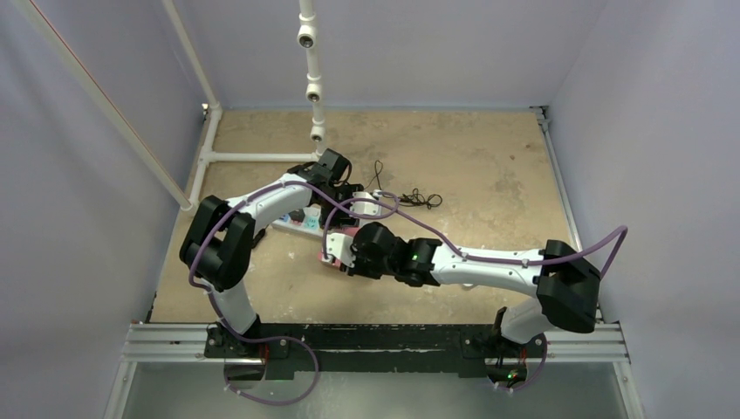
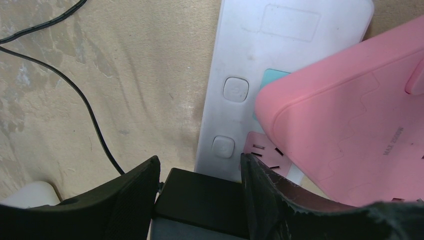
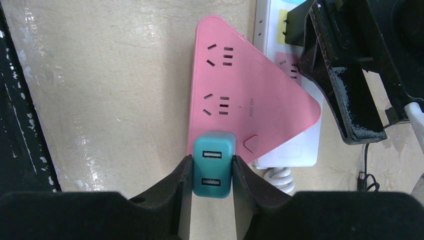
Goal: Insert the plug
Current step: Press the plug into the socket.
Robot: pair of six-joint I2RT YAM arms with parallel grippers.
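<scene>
The right gripper (image 3: 212, 162) is clamped on a teal two-port USB charger (image 3: 214, 172), which sits between its fingers. The pink triangular power strip (image 3: 240, 90) lies just ahead of the fingertips. The left gripper (image 2: 200, 159) is closing around a black adapter (image 2: 200, 200) at the end of the white power strip (image 2: 280, 55), with the pink strip to its right.

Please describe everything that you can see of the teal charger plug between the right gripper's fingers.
The teal charger plug is a small rounded block of smooth-looking plastic, with two USB ports stacked on the face toward the right wrist camera. The right gripper holds it, a black finger pressed on each side. It sits at one end of the pink power strip, beyond the strip's two socket groups. Its pins are hidden, so whether it is seated cannot be told.
</scene>
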